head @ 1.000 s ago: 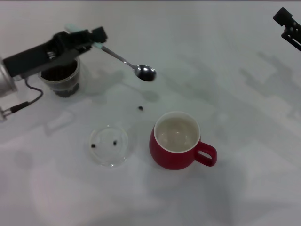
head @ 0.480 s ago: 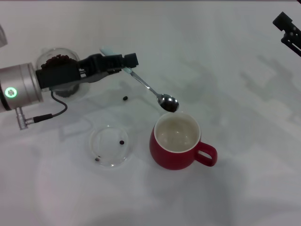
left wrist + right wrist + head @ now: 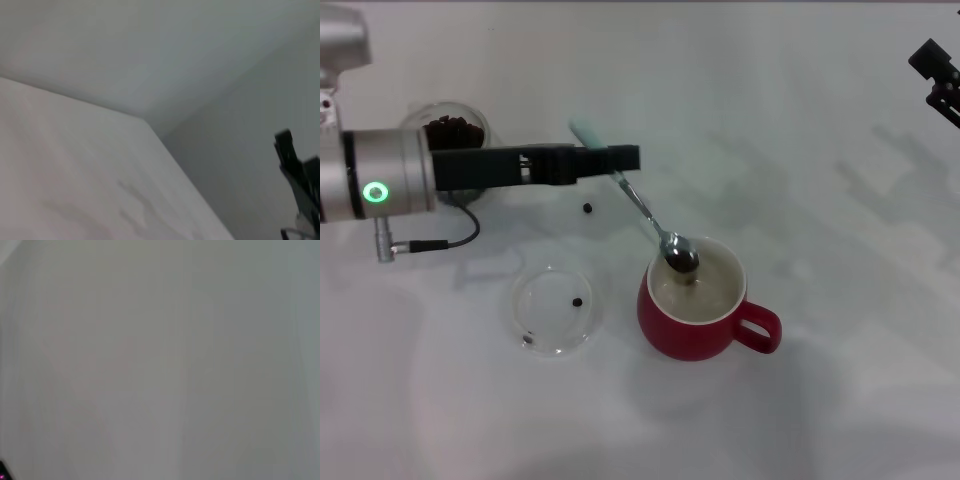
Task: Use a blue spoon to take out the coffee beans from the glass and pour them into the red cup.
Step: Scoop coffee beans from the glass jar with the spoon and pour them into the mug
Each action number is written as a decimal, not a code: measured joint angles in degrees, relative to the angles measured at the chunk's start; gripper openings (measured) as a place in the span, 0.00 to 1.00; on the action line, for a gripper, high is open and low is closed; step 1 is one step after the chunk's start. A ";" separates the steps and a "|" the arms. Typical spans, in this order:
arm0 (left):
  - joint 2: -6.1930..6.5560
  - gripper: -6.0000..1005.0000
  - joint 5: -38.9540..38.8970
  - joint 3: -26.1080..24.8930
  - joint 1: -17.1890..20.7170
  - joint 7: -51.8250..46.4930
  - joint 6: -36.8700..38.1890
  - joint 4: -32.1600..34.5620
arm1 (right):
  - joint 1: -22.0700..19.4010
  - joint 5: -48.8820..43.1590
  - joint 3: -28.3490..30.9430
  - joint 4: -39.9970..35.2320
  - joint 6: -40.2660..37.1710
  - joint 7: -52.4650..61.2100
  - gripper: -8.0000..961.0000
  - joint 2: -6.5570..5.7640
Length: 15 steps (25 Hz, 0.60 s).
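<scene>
My left gripper (image 3: 616,158) is shut on the pale blue handle of the blue spoon (image 3: 642,208), reaching across from the left. The spoon slopes down and its metal bowl sits just inside the rim of the red cup (image 3: 698,300) at its far left side. The glass (image 3: 451,135), holding dark coffee beans, stands at the far left behind my left arm. My right gripper (image 3: 942,75) is parked at the far right edge. The right gripper also shows in the left wrist view (image 3: 300,175).
A flat clear glass dish (image 3: 553,309) with two loose beans lies left of the red cup. One stray bean (image 3: 587,208) lies on the white table between the glass and the cup. The red cup's handle points right.
My left arm has swung right from the glass, carrying the spoon. The spoon's bowl went from above the table to the cup's rim and now dips inside it.
</scene>
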 joint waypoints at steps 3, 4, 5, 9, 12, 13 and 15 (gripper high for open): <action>-0.02 0.12 1.54 0.01 -1.53 3.64 0.07 0.19 | -0.35 0.00 0.09 -0.51 -0.11 0.00 0.82 -0.02; -0.02 0.12 1.93 0.00 -2.04 4.66 0.17 0.21 | -0.39 0.00 0.09 -0.54 -0.12 0.00 0.82 -0.03; -0.03 0.12 2.39 0.01 -2.51 5.64 0.26 0.25 | -0.41 0.00 0.09 -0.56 -0.13 0.00 0.82 -0.04; -0.41 0.12 4.58 0.01 -4.67 8.06 0.32 0.32 | -0.50 0.00 0.18 -0.57 -0.15 0.00 0.82 -0.06; -0.80 0.12 5.93 0.01 -6.20 9.21 0.34 0.03 | -0.51 0.00 0.29 -0.56 -0.15 0.00 0.82 -0.13; -0.80 0.12 5.93 0.01 -6.20 9.21 0.34 0.03 | -0.51 0.00 0.31 -0.56 -0.13 0.00 0.82 -0.15; -0.80 0.12 6.27 0.01 -6.78 9.20 0.17 -0.01 | -0.50 0.00 0.34 -0.57 -0.06 0.00 0.82 -0.12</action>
